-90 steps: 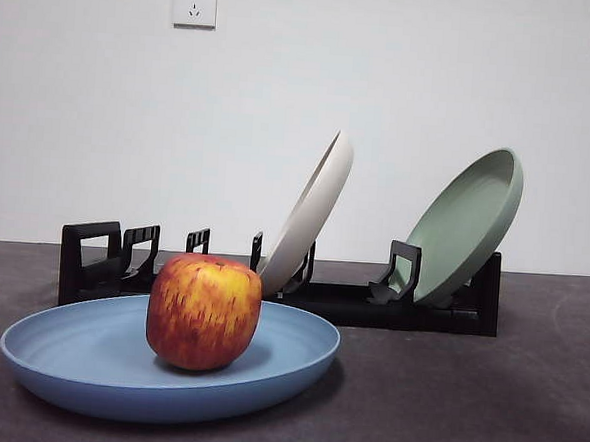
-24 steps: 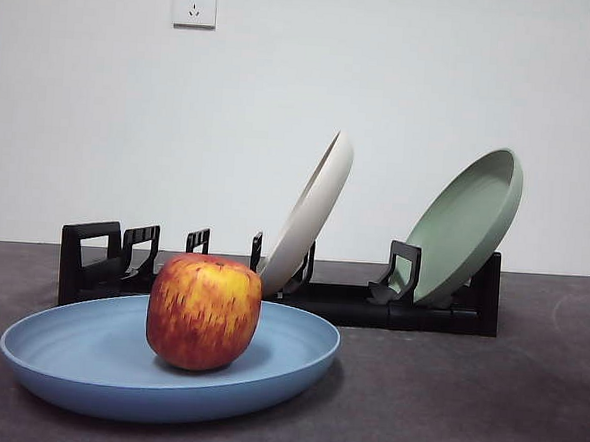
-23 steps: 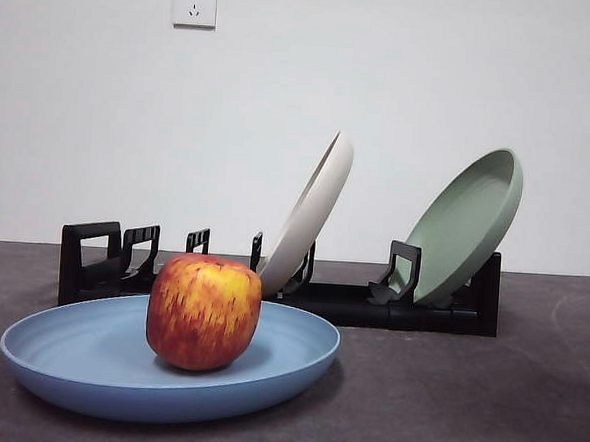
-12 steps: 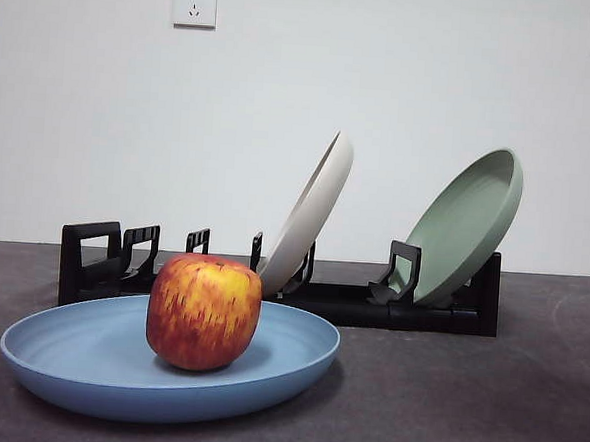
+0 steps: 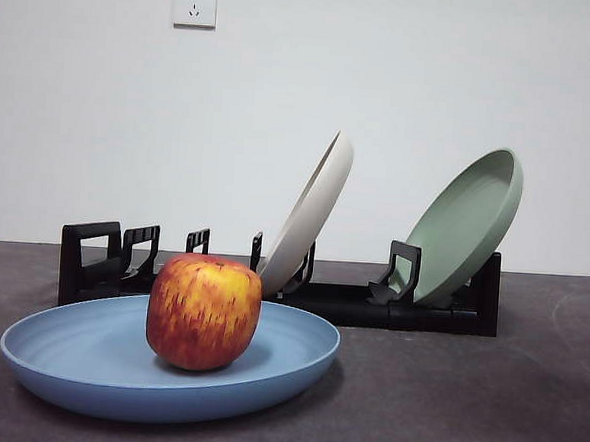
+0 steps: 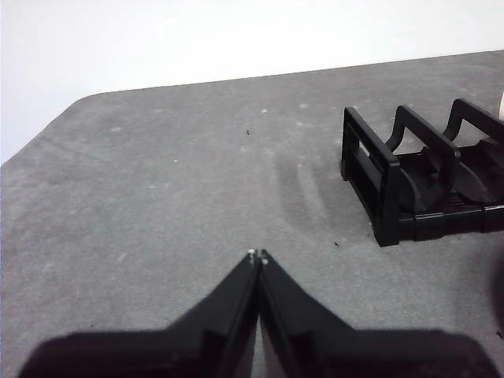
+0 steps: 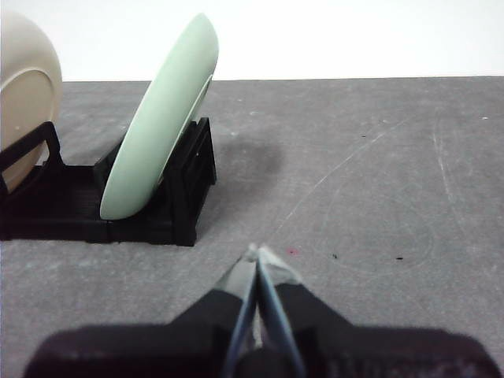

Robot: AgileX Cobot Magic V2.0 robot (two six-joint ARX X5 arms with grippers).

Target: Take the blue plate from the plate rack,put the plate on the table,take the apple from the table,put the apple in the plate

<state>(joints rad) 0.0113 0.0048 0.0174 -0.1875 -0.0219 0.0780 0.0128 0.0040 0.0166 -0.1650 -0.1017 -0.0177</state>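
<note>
The blue plate [image 5: 77,353] lies flat on the table [image 5: 464,402] at the front left. The apple [image 5: 203,312] stands in the plate, red streaked with yellow. The black plate rack [image 5: 370,304] stands behind them; its squared loop end shows in the left wrist view [image 6: 394,181]. My left gripper [image 6: 257,256] is shut and empty above bare table, apart from the rack's end. My right gripper [image 7: 256,253] is shut and empty above bare table, apart from the rack's other end [image 7: 118,205]. Neither gripper shows in the front view.
A cream-white plate [image 5: 311,212] leans in the rack's middle slot and a sage-green plate [image 5: 465,226] leans at its right end; both also show in the right wrist view, cream [image 7: 27,87] and green [image 7: 161,118]. A white wall stands behind the table.
</note>
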